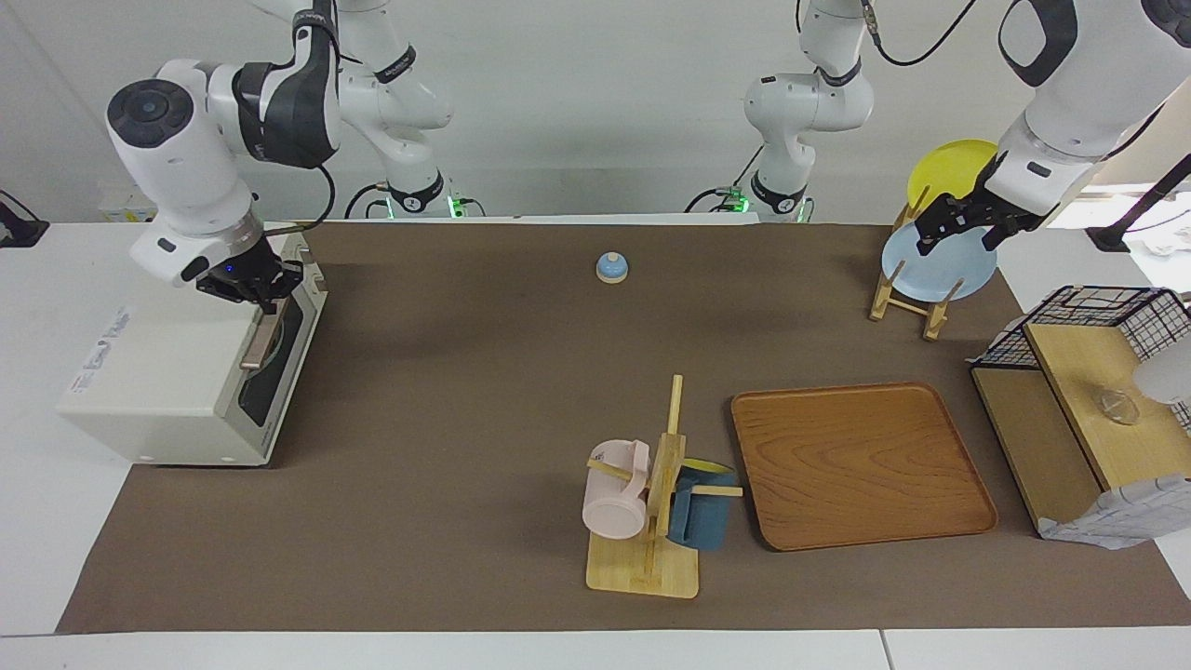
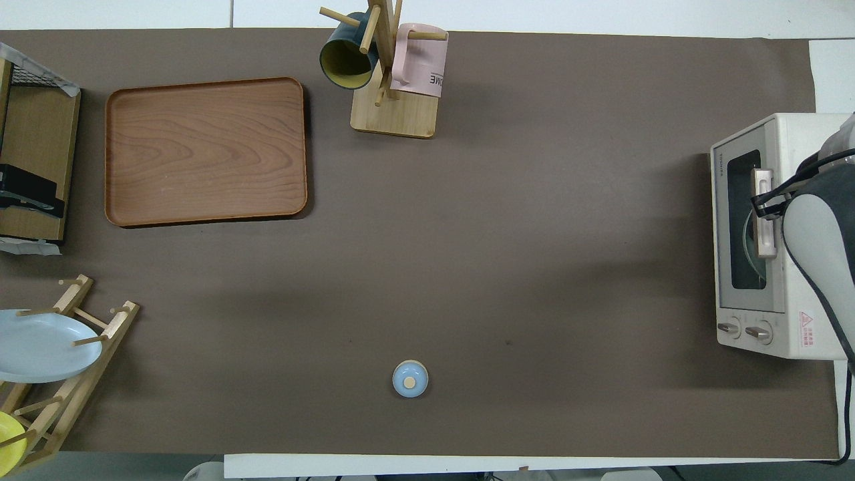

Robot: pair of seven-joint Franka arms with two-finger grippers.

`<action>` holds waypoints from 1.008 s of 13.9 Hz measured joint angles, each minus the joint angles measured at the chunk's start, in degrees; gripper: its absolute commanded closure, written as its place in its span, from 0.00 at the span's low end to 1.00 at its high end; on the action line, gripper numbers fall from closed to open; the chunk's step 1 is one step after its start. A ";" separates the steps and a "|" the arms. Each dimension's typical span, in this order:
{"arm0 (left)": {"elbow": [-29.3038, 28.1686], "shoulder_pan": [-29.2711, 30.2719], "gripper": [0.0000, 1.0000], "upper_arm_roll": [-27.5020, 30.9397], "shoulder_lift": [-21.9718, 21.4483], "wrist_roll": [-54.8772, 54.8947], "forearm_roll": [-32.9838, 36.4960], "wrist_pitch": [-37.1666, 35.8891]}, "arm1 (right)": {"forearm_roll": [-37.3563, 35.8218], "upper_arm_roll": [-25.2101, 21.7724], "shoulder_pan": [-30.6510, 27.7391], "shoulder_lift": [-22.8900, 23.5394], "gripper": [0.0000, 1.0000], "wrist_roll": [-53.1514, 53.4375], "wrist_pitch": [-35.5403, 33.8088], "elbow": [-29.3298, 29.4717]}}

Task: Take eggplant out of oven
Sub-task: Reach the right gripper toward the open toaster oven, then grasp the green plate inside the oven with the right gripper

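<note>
The boxy cream-white toaster oven [image 1: 186,372] stands at the right arm's end of the brown-covered worktop [image 1: 484,372], its dark glass door shut and upright. The right gripper [image 1: 251,288] sits at the door's top edge, right at the tan bar handle [image 1: 263,340]; whether its jaws are closed on the bar or only beside it, I cannot tell. The dark purple eggplant is not visible in either view; judging by the task, it lies inside, below and inward of the jaws, out of sight through the glass, where only a pale round shape shows.

The handle is a stiff, narrow bar, best taken across its middle so the hinged door drops evenly. The oven looks light enough to slide if pulled hard. The eggplant, judging from its kind, should be light, rigid and glossy, so slippery; a hold across its thick middle seems safer than the tapering stem end.

The left gripper [image 1: 963,223] waits over the pale blue plate [image 1: 940,265] in the wooden dish rack [image 1: 907,302], well apart from the oven; its jaws are wide open and hold nothing.
</note>
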 measured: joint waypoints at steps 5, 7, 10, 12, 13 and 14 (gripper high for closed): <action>0.00 0.00 0.00 0.00 0.00 0.00 0.00 0.00 | -0.03 0.13 -1.54 0.01 1.00 -0.53 4.10 -3.15; 0.00 0.00 0.00 0.00 0.00 0.00 0.00 0.00 | 0.01 0.23 -0.23 0.06 1.00 0.17 4.63 -3.53; 0.00 0.00 0.00 0.00 0.00 0.00 0.00 0.00 | 0.83 0.73 6.97 2.96 1.00 8.34 9.80 -5.77; 0.00 0.00 0.00 0.00 0.00 0.00 0.00 0.00 | 0.79 1.02 10.21 9.55 1.00 13.42 17.91 -7.02; 0.00 0.00 0.00 0.00 0.00 0.00 0.00 0.00 | 0.83 1.10 10.68 13.04 1.00 14.37 20.45 -7.02; 0.00 0.00 0.00 0.00 0.00 0.00 0.00 0.00 | 0.91 1.13 10.71 15.48 0.99 14.78 21.67 -6.83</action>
